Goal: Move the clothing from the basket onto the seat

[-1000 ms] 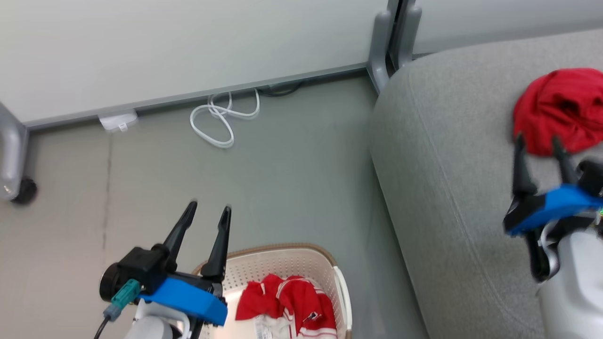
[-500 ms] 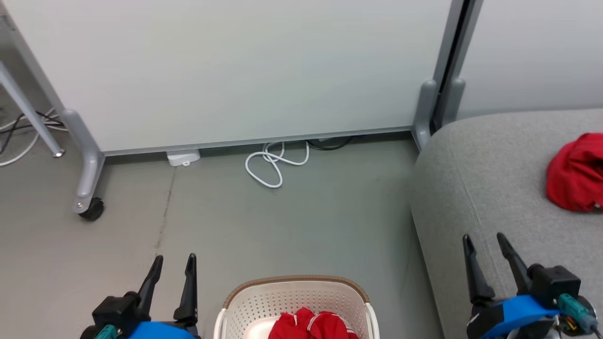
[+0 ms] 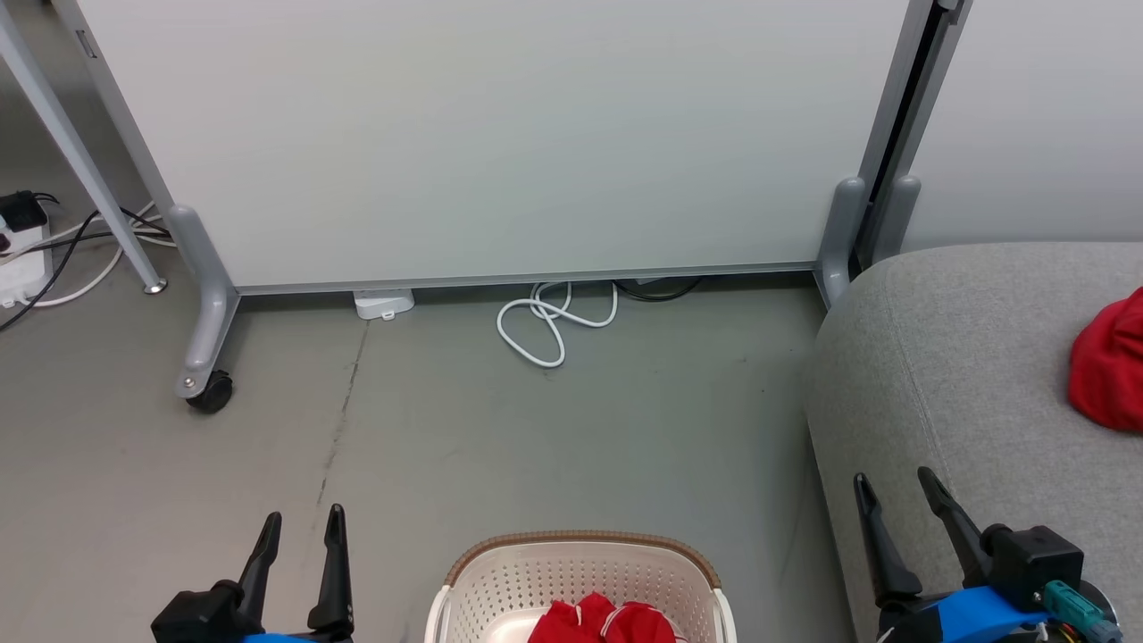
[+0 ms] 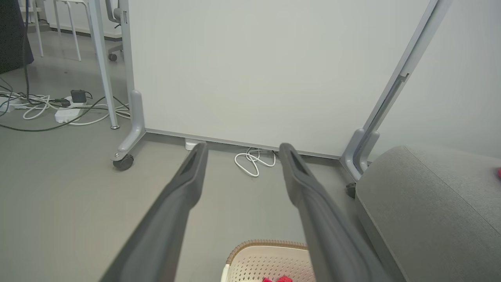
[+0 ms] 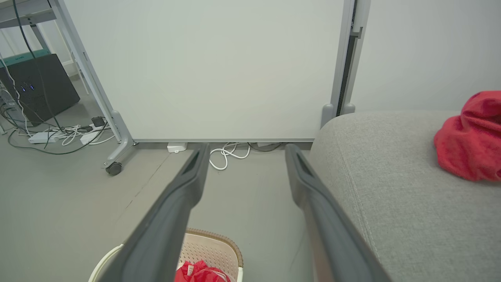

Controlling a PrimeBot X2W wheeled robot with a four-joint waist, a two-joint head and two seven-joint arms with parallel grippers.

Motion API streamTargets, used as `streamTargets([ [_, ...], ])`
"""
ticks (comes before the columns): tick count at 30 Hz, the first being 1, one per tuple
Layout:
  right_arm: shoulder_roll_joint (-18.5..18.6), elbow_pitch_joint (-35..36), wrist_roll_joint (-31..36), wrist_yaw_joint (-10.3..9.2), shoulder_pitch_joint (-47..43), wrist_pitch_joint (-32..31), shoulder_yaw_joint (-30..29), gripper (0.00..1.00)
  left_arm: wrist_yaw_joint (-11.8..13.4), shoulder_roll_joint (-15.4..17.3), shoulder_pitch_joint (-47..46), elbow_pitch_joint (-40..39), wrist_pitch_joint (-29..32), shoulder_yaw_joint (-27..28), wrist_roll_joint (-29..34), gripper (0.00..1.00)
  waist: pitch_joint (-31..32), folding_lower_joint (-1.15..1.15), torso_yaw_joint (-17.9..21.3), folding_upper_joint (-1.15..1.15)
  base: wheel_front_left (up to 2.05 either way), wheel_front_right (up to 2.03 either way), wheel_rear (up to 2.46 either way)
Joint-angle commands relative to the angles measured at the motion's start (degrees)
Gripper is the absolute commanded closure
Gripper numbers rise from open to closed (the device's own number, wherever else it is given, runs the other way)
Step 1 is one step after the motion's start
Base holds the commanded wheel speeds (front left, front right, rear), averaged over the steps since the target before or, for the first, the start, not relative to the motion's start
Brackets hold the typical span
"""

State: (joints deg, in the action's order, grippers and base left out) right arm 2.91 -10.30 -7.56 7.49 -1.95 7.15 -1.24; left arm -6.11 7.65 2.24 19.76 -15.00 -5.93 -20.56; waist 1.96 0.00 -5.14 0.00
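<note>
Clothing [image 3: 603, 622], crumpled red, lies in the basket [image 3: 580, 546] between your left end effector [image 3: 304, 514] and right end effector [image 3: 893, 477], both spread.

Cream perforated basket [image 3: 536, 585] with brown rim, upright at bottom centre of the head view, containing crumpled red clothing [image 3: 600, 622]. One bunched red garment [image 3: 1110, 371] lies on the grey seat [image 3: 964, 357], right edge.

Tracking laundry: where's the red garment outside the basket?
Head view, far right: the red garment lies on the grey seat, beyond the right end effector.
</note>
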Motion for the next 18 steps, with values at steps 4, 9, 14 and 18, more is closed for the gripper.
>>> streamTargets([
  [4, -0.01, 0.97, -0.61, 0.01, -1.08, -0.36, -0.08, 0.00, -0.49, -0.45, 0.05, -0.50, -0.26, 1.00, 1.20, 0.00, -0.29, 0.00, 0.25, 0.00, 0.00, 0.00, 0.00],
  [9, -0.02, 1.18, -1.10, 0.01, -1.02, -0.36, -0.02, 0.00, -0.86, -0.77, -0.36, -0.56, -0.26, 1.25, 1.98, 0.00, -0.59, 0.00, 0.46, 0.00, 0.00, 0.00, 0.00],
  [14, -0.02, 1.26, -1.43, 0.01, -0.83, -0.33, 0.25, 0.00, -0.96, -0.95, -0.62, -0.39, -0.27, 1.29, 2.24, 0.00, -0.71, 0.00, 0.60, 0.00, 0.00, 0.00, 0.00],
  [18, -0.02, 1.30, -1.72, 0.01, -0.56, -0.12, 0.52, 0.00, -1.05, -1.03, -0.70, -0.39, -0.27, 1.35, 2.49, 0.00, -0.89, 0.00, 0.87, 0.00, 0.00, 0.00, 0.00],
])
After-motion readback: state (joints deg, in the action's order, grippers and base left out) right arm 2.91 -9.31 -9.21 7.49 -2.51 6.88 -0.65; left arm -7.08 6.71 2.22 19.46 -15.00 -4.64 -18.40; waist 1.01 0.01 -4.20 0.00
